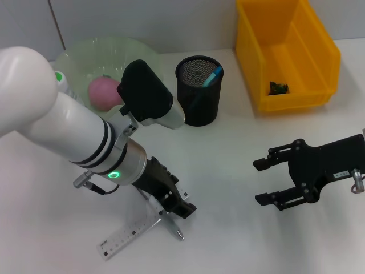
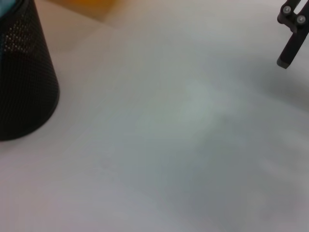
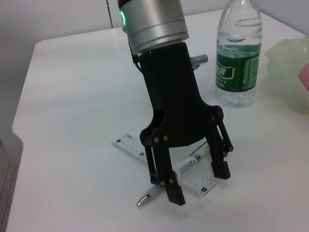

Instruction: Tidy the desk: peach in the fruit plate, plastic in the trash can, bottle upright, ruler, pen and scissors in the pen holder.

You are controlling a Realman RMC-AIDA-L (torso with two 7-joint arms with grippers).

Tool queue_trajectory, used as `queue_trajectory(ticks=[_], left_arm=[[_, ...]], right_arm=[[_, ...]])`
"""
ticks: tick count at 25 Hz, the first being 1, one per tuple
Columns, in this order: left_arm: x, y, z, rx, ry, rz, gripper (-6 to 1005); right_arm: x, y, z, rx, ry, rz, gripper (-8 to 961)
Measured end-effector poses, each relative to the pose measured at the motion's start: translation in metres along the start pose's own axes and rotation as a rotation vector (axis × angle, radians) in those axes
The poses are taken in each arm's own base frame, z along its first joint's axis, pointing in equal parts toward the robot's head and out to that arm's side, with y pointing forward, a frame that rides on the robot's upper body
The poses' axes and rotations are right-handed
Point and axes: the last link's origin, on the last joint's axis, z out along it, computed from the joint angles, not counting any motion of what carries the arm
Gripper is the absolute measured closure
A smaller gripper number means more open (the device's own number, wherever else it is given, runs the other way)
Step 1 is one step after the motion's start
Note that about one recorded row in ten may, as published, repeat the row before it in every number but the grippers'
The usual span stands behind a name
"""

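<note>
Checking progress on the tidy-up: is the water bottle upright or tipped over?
Upright. The bottle stands on its base on the table, cap upward, beside the fruit plate.

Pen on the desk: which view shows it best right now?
The right wrist view: the pen lies across the ruler, with the left gripper straddling it, jaws open. The head view shows only its tip beyond that gripper. The left wrist view misses it, showing just the pen holder.

Pen [image 3: 166, 186] lies across ruler [image 1: 126, 235], before pen holder [image 1: 199, 91].
</note>
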Motion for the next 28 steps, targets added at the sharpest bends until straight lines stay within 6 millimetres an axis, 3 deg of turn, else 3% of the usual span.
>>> queue_trajectory(ticks=[28], left_arm=[[-0.0008,0.0068,0.0085,0.025,0.004,0.063,476]], right_arm=[[0.0005,0.0007,-0.0002,0.000,-0.003,0.018,230]])
